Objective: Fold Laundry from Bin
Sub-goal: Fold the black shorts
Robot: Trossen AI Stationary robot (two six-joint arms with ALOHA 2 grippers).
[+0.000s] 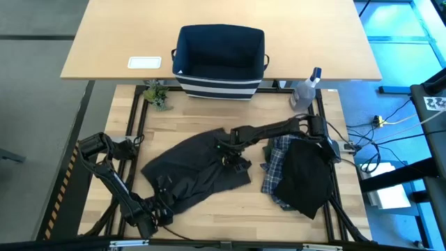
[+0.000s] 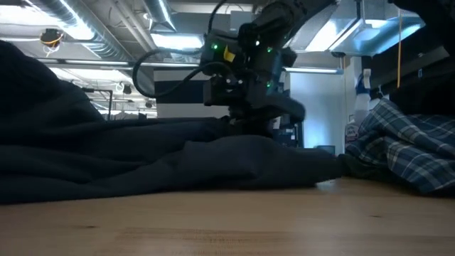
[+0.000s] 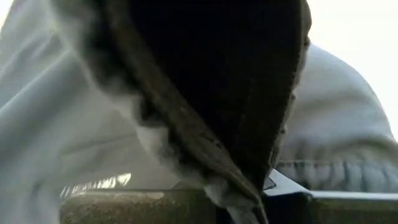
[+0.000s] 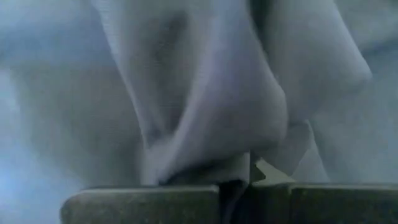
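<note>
On the bench (image 1: 174, 118) the dark charcoal-grey garment (image 1: 185, 171) lies spread, its long axis running from about 8 o'clock near the front edge up toward 2 o'clock at the middle. The left gripper (image 1: 162, 209) sits at the garment's 7 o'clock corner, fingers closed on a fold of the cloth; its wrist view shows fabric bunched right at the clamped tips. The right gripper (image 1: 230, 155) has its arm stretched in from 3 o'clock and is down on the garment's 3 o'clock edge, fingers pinched shut on a ridge of the same cloth (the seam of the closed tips shows with fabric pushed up out of it). So each arm holds its own end, and the cloth between them lies slack along that diagonal; I judge the coming move turns on drawing these two held points apart or over along that axis.

Further right, at 3 o'clock of the charcoal-grey garment and just beside it, the plaid shirt (image 1: 277, 159) lies crumpled with the black garment (image 1: 303, 180) heaped on top. The bin (image 1: 219, 87) stands at 12 o'clock on the pale far table, apparently empty. A spray bottle (image 1: 306, 90) stands to its right. No readable writing or brand shows anywhere.
</note>
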